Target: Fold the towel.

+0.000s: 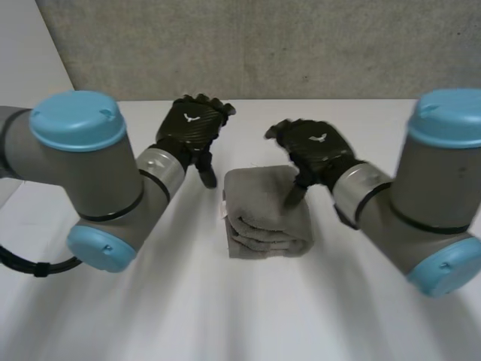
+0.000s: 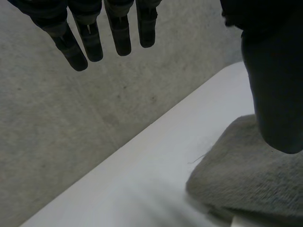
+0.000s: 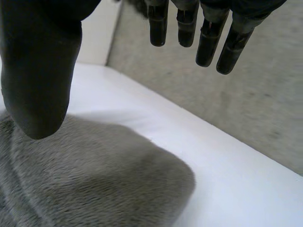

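Grey towel [image 1: 267,214] lay folded in a thick stack on table [image 1: 188,316]. Risk: R hand [image 1: 316,147] thumb, pointing down over towel's far edge, could snag top layer and spring the fold if dragged. L hand [image 1: 192,124] hovered just off towel's far-left corner. Both hands spread, fingers straight, holding nothing.
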